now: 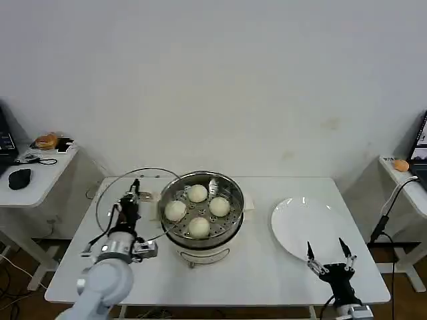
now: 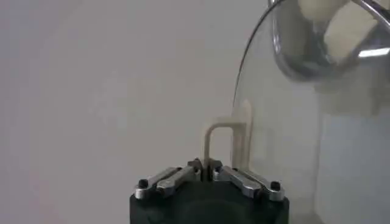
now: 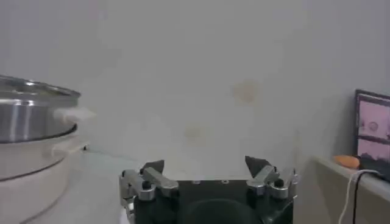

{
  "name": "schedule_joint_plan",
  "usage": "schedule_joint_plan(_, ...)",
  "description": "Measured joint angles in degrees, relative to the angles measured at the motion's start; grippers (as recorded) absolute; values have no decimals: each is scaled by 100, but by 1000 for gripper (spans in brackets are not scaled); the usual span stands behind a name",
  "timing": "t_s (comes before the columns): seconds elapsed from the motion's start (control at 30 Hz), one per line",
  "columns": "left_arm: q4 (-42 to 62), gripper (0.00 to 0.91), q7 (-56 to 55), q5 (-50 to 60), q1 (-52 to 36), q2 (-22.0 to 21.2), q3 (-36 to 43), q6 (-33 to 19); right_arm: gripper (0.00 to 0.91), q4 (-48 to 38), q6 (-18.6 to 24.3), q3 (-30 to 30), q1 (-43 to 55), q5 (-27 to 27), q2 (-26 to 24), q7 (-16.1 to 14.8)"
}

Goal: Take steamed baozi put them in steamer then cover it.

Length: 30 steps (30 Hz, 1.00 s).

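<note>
Several cream-white baozi (image 1: 197, 193) lie on the perforated tray inside the shiny steel steamer (image 1: 230, 223) at the table's centre. To its left, the clear glass cover (image 1: 112, 190) is held well above the table, its near edge overlapping the steamer's rim. My left gripper (image 1: 135, 190) is shut on the cover's pale cream handle (image 2: 210, 137); the left wrist view shows the left gripper (image 2: 205, 165) pinching one leg of the handle, with the glass (image 2: 292, 134) beside it. My right gripper (image 1: 328, 257) stands open at the table's front right, and the right wrist view shows the right gripper (image 3: 205, 164) empty, far from the steamer (image 3: 30, 119).
A flat white plate (image 1: 303, 227) lies right of the steamer, just behind the right gripper. A side table (image 1: 33, 173) with a mouse and bread stands at the left. Another side table (image 1: 407, 183) with a cable stands at the right.
</note>
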Motion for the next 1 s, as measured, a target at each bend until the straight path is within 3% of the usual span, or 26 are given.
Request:
schedule_joint_plan(0.73, 740, 0, 357, 1008, -1035, -1459, 1009, 221, 907, -157, 11, -108, 91, -260, 95, -11)
schedule_joint_plan(1.0, 956, 0, 377, 1335, -1056, -1768, 1194, 187, 907, -212, 5, -138, 127, -289, 108, -14)
